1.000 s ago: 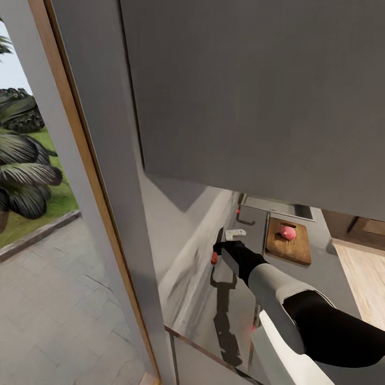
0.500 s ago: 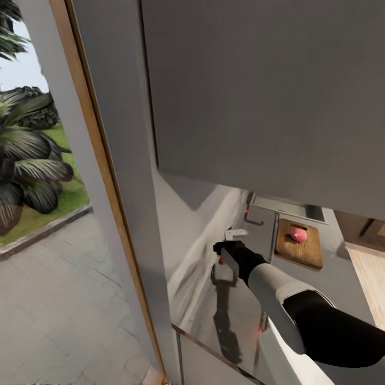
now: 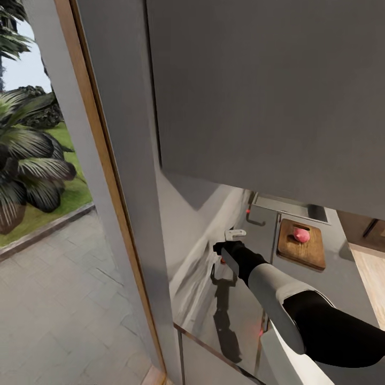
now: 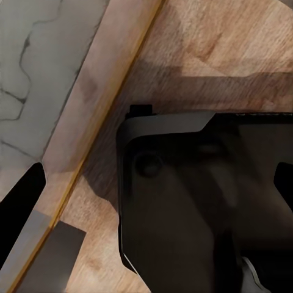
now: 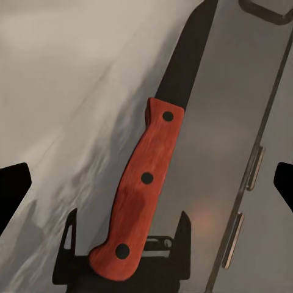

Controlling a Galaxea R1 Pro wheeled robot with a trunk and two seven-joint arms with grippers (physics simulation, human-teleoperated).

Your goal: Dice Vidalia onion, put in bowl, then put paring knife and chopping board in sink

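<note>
Paring knife [image 5: 144,183]: red handle on the countertop below my open right fingers [image 5: 125,244], blade forward.
Vidalia onion [image 3: 301,235]: on the chopping board [image 3: 301,247], beyond knife, awaiting dicing.
Left fingers: state cannot tell.

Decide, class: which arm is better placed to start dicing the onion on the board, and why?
Right. Its gripper is open above the paring knife on the countertop, toward the chopping board carrying the Vidalia onion.
</note>
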